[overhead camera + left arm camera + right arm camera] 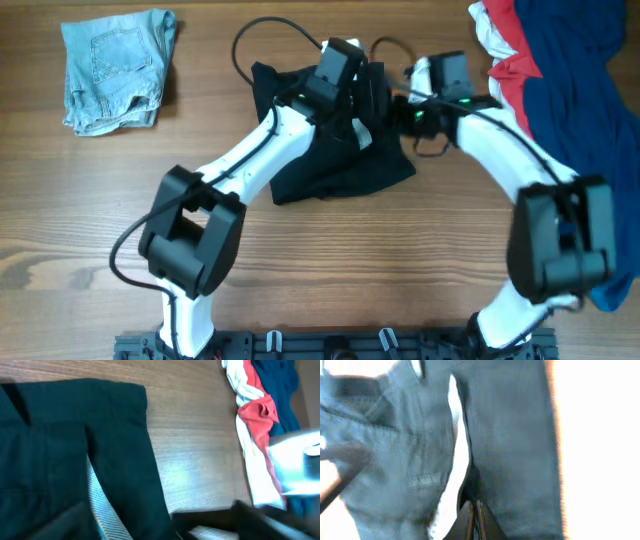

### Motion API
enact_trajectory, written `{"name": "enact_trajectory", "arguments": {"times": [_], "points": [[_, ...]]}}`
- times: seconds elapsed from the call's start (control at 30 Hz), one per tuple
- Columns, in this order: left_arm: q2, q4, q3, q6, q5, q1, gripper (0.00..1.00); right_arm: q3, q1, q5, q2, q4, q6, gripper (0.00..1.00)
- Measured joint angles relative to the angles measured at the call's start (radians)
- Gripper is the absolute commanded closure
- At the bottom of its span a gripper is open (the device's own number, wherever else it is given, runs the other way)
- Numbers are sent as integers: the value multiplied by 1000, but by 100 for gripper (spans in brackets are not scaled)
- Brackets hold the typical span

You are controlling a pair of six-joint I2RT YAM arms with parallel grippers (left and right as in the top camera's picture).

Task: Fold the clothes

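Surface: wood-grain table [420, 260], overhead view. Nothing of the room shows past its edges.

Folded denim piece [115, 70] at 10 o'clock, well apart from everything else. Loose pile of blue, red and white clothes [570, 70] from 1 to 3 o'clock, running off the edge of the view. Black garment [340, 165] lies rumpled just off centre toward 12, under both my wrists.

Left gripper [345, 60] sits over the garment's 12 o'clock edge. The wrist view is blurred. Fingers look spread wide at the bottom of the view, with nothing between them. The garment lies flat at 9 o'clock there, pale lining showing.

Right gripper [473, 510] is at the garment's 2 o'clock corner. Jaws nearly closed, only a thin slit between them. The tips meet the dark cloth beside a pale lining strip. Can't tell whether any fabric is pinched.
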Motion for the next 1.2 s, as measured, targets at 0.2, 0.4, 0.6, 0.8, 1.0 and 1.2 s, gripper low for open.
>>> {"name": "enact_trajectory", "arguments": {"times": [0.2, 0.4, 0.6, 0.8, 1.0, 1.2], "points": [[5, -41, 0, 2, -8, 7, 0, 79, -142, -5, -229, -31, -5, 69], [-92, -219, 0, 2, -8, 161, 0, 76, -105, -19, -158, -95, -58, 40], [-352, -430, 3, 36, -30, 404, 0, 76, 7, -73, 26, -105, -126, 37], [-369, -582, 6, 93, -66, 552, 0, 76, 89, -126, 182, -61, -177, 50], [-369, -637, 5, 123, -125, 594, 0, 74, 117, -136, 223, -6, -182, 95], [-369, -637, 5, 146, -158, 611, 0, 75, 122, -147, 145, -8, -182, 95]]}}
